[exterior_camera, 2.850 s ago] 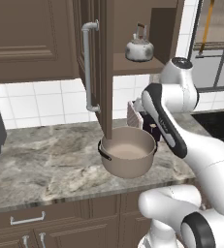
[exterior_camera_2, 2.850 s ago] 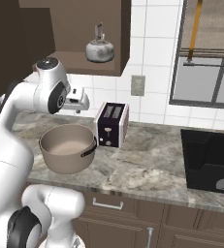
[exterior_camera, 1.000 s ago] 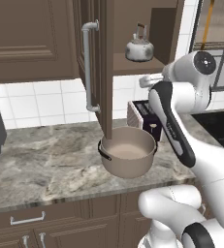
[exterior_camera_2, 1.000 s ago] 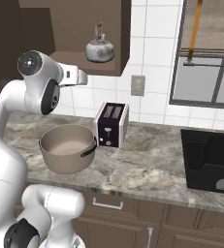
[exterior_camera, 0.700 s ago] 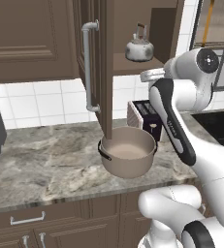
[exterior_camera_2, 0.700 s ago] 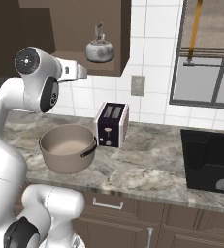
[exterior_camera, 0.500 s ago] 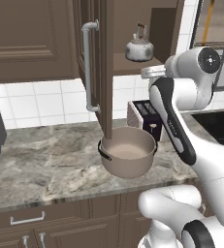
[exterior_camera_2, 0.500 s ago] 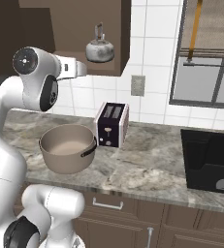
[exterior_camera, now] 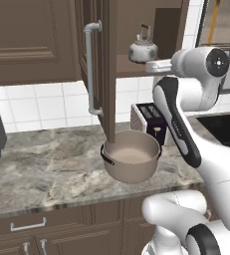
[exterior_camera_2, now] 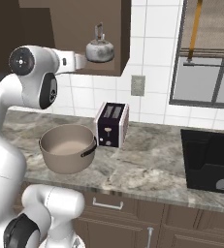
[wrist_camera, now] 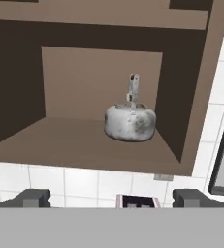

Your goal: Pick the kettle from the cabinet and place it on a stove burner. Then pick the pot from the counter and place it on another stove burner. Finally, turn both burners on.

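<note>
Kettle [wrist_camera: 130, 123] on cabinet [wrist_camera: 84, 145] shelf, 12 o'clock from gripper [wrist_camera: 111, 197]. Gripper spread wide, holding nothing. Kettle likely light, rigid, slick metal; thin arched handle looks like best hold.

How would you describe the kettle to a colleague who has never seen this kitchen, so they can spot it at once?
Find the dark brown wall cabinet above the marble counter; its door stands open. On its open shelf sits the kettle, alone. It is small, squat and shiny silver with a thin upright handle, unlike the wide tan pot and the toaster down on the counter.
</note>
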